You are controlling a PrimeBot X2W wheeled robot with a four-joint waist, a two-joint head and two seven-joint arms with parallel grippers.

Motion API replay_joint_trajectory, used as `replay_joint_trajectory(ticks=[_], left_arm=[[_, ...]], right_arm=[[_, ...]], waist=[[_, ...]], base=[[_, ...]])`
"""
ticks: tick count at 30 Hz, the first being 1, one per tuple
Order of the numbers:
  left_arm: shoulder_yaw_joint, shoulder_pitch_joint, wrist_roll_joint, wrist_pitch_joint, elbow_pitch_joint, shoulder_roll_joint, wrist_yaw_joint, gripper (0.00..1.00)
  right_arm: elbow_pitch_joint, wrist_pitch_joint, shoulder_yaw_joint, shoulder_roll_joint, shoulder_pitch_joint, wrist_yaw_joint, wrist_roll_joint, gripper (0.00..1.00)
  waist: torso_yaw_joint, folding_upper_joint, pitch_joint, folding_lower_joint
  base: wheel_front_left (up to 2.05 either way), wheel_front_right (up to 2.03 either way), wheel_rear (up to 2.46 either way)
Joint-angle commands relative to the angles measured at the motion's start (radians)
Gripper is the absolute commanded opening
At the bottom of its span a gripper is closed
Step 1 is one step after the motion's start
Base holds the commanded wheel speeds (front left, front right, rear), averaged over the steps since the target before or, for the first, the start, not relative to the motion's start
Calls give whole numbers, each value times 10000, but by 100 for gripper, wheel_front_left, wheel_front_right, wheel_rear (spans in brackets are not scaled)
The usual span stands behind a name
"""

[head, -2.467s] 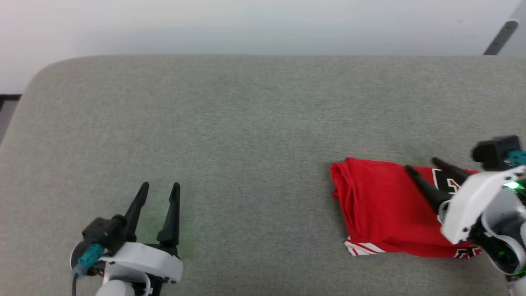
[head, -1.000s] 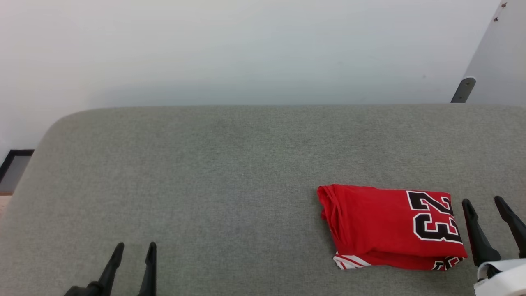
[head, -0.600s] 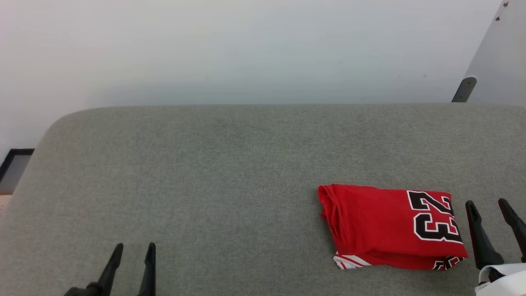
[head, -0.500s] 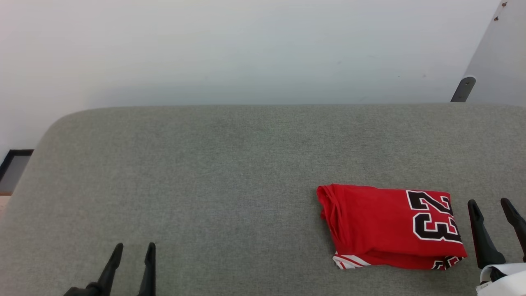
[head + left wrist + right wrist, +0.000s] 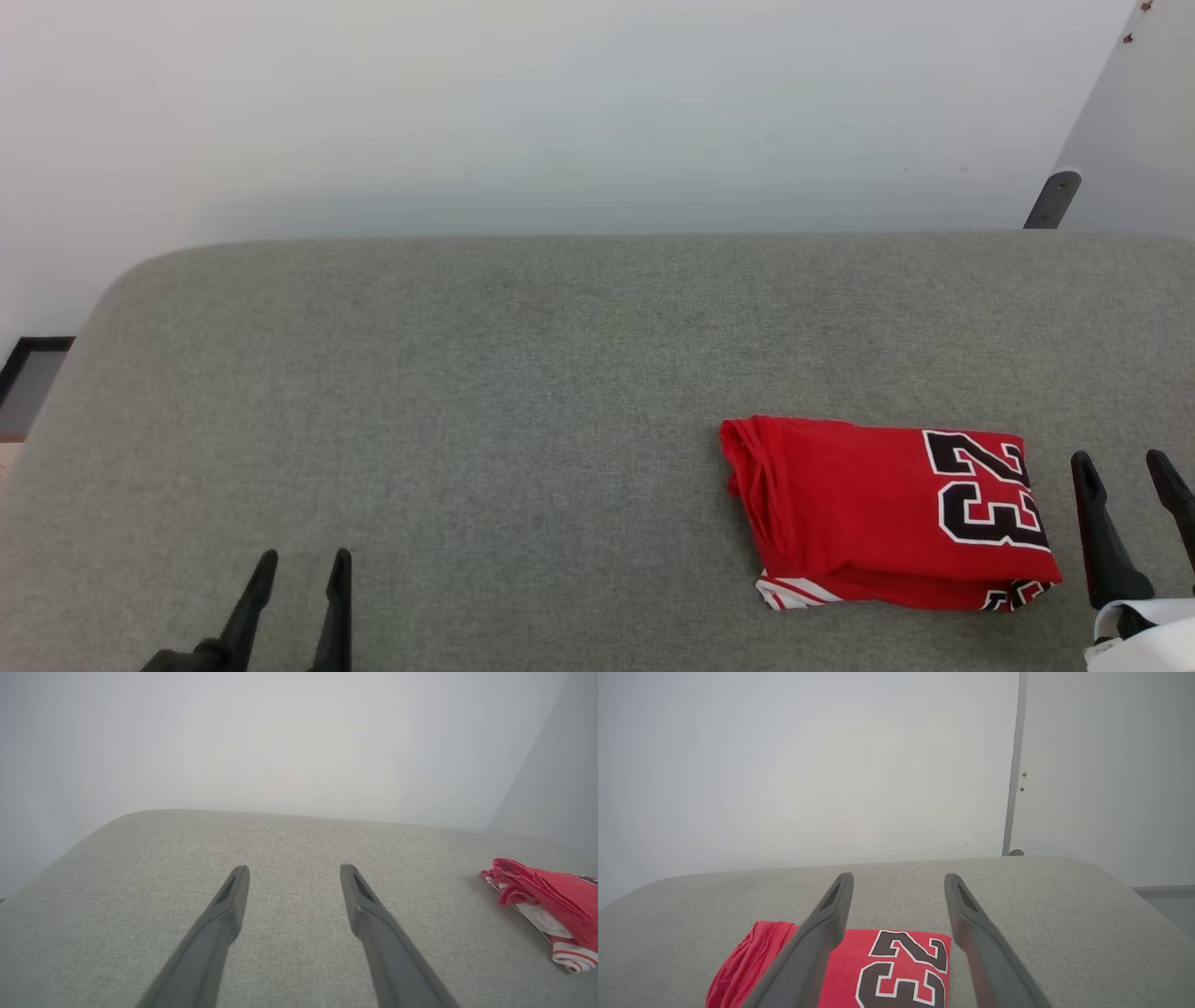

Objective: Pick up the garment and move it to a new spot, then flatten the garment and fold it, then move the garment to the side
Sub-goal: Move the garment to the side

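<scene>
Head view: left pincer (image 5: 307, 556) sits wide open and empty, well left of the garment (image 5: 859, 504), which lies folded on the grey desk (image 5: 523, 373) just left of the right pincer (image 5: 1119, 457), also spread and empty; both apparently parked clear because folding and side placement look done.

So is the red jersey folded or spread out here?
Folded: the garment lies as a compact rectangle, with stacked layers showing along its near edge.
</scene>
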Motion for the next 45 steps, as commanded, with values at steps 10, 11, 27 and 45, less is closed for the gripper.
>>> replay_joint_trajectory(ticks=[10, 11, 27, 45], left_arm=[[-146, -305, -28, -2, 193, -10, -18, 100], [-184, -376, -19, -2, 197, -18, -18, 100], [-880, -1650, -112, -2, 322, -47, -18, 100], [-1900, -3519, -149, -2, -37, 347, -8, 100]], right_arm=[[1440, 1936, -635, 139, -1373, -1, -175, 100], [1607, 2333, -625, 174, -1685, 0, 0, 100], [4310, 10344, -49, -880, -4396, -3, 753, 100], [4688, 8559, 462, -624, -5284, -20, 826, 0]], waist=[[-113, 0, 180, 0], [-95, 0, 234, 0], [607, 0, 1760, 0], [-670, 0, 2933, 0]], base=[[0, 0, 0], [0, 0, 0], [0, 0, 0], [0, 0, 0]])
